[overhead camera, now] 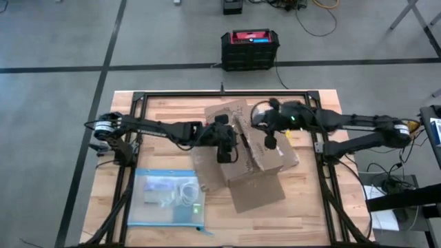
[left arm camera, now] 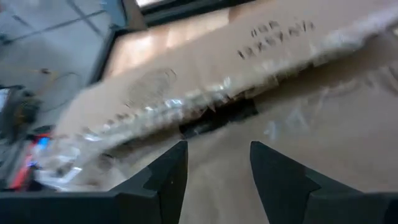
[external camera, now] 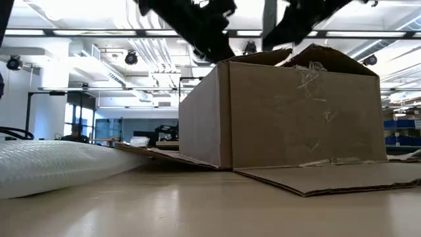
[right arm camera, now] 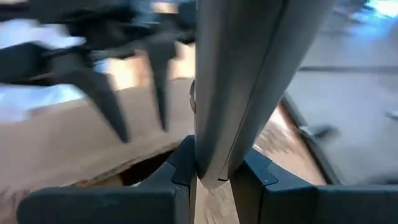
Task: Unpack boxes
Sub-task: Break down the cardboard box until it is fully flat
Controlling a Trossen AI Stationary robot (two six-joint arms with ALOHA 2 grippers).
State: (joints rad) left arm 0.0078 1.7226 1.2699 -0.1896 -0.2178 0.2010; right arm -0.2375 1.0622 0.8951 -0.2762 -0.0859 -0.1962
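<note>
From above, the box (overhead camera: 251,148) sits mid-surface, flaps spread, both arms meeting over it. The left pincer (left arm camera: 214,165) (fingers apart, grasping nothing) hovers over the taped seam. Only the right wrist view shows the right pincer (right arm camera: 214,174) clenched on a grey tool (right arm camera: 249,74). A bag (overhead camera: 169,196) lies at seven o'clock.

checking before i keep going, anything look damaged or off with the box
The cardboard box sits askew on the table, flaps splayed, with torn, crinkled tape along its seam. Nothing looks spilled.
</note>
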